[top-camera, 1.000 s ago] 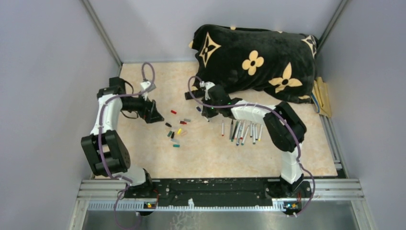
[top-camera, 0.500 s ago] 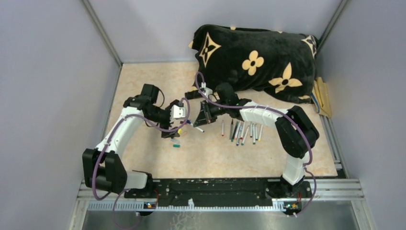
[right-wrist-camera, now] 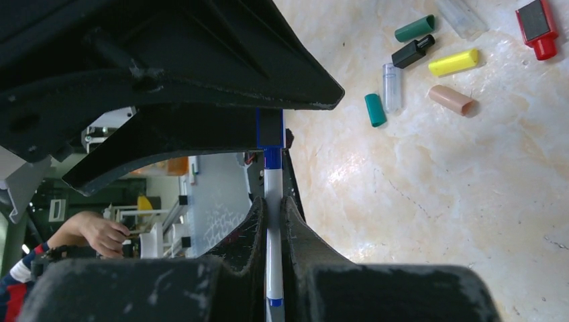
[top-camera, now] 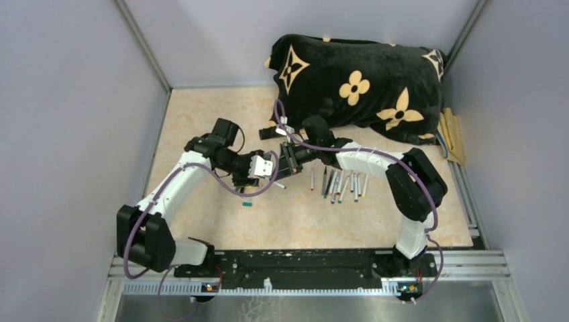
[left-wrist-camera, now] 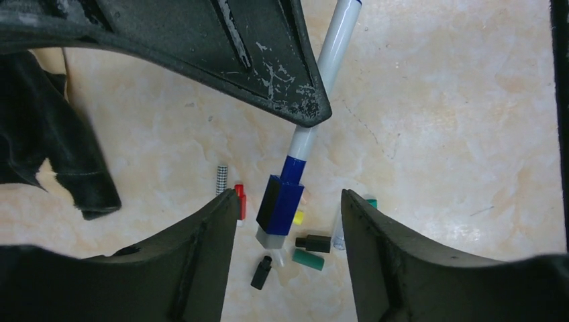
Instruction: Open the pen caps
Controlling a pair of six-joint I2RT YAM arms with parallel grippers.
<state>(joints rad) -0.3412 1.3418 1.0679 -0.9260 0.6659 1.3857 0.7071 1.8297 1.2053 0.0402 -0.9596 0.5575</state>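
Observation:
My right gripper (right-wrist-camera: 273,201) is shut on the white barrel of a pen (right-wrist-camera: 273,235) and holds it above the table. The pen's blue cap (left-wrist-camera: 282,204) is on its end and lies between the fingers (left-wrist-camera: 201,255) of my open left gripper (left-wrist-camera: 288,221), which do not touch it. In the top view the two grippers meet mid-table, left (top-camera: 270,169) and right (top-camera: 287,159). Several loose caps lie below: red (left-wrist-camera: 239,201), black (left-wrist-camera: 313,243), teal (left-wrist-camera: 307,259), yellow (right-wrist-camera: 453,62), green (right-wrist-camera: 415,28). A row of pens (top-camera: 339,182) lies to the right.
A black flower-patterned pillow (top-camera: 355,80) fills the back right of the table. One teal cap (top-camera: 247,203) lies alone in front of the left gripper. Grey walls close the left, back and right sides.
My left arm has swung right from the left side of the table until its open jaws are around the blue cap. My right gripper has kept hold of the pen and turned it toward the left gripper.

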